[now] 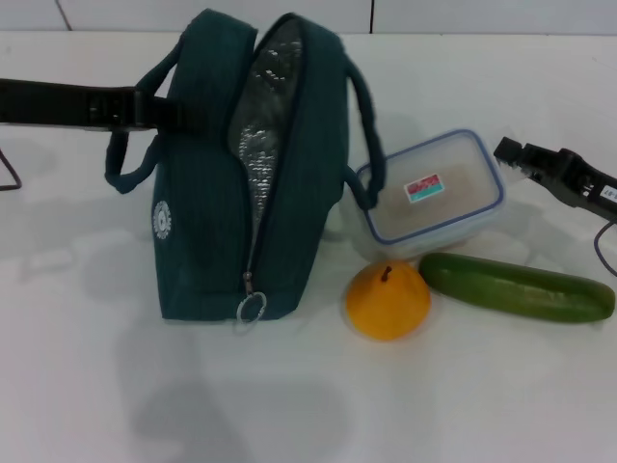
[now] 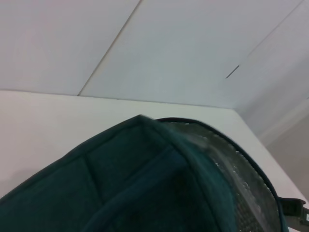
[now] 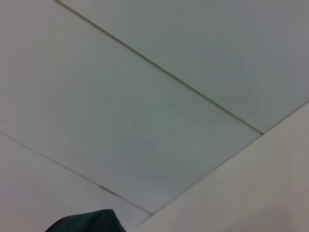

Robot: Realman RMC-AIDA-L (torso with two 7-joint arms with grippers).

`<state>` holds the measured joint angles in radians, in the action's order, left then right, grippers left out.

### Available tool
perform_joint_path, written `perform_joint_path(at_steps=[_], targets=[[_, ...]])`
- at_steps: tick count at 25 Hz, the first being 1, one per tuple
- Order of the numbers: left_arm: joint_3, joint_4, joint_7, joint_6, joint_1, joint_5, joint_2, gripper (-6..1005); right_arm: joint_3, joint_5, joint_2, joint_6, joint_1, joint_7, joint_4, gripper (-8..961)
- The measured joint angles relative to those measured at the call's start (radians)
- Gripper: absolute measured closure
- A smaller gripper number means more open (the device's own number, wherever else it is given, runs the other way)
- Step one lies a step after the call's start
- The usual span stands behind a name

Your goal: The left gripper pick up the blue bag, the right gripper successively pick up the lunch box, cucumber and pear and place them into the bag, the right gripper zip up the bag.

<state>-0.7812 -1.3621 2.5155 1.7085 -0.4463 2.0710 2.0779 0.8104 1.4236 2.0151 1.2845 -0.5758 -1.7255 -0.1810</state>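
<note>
1. A plain white desk [image 1: 77, 386] carries everything; behind it rises a pale panelled wall [image 1: 193, 13] with thin seams.
2. The dark teal-blue fabric bag [image 1: 207, 193] stands upright left of centre — zipper open, silver quilted lining showing.
3. The black left gripper [image 1: 159, 108] reaches in from the left edge to the bag's handle; whether its jaws pinch it cannot be told.
4. Right of the bag lie the clear blue-rimmed lunch box [image 1: 434, 193], the orange-yellow pear [image 1: 388, 301] and the long green cucumber [image 1: 516, 286], close together.
5. The black right gripper [image 1: 516, 154] hovers near the right edge beside the box — jaw state unclear.

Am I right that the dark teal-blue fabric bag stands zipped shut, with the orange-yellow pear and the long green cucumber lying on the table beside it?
Not quite: in the head view the dark teal-blue fabric bag stands unzipped, its silver lining showing. The orange-yellow pear and long green cucumber do lie beside it.
</note>
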Motion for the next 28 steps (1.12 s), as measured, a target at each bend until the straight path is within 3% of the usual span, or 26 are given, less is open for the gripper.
perform_joint_path(at_steps=[5,16,23,28], targets=[[0.002,0.003,-0.007,-0.002,0.0,-0.006,-0.001,946,-0.005,-0.034,0.002,0.006,0.006,-0.002,0.001,858],[0.002,0.003,-0.003,-0.011,0.0,-0.009,-0.004,944,-0.005,-0.145,-0.009,0.057,0.054,-0.028,0.001,854],[0.003,0.003,0.015,-0.012,-0.002,-0.011,-0.004,943,-0.007,-0.221,-0.035,0.127,0.103,-0.059,0.001,851],[0.005,0.004,0.02,-0.013,-0.002,-0.011,-0.001,943,-0.008,-0.266,-0.041,0.157,0.128,-0.086,0.007,849]])
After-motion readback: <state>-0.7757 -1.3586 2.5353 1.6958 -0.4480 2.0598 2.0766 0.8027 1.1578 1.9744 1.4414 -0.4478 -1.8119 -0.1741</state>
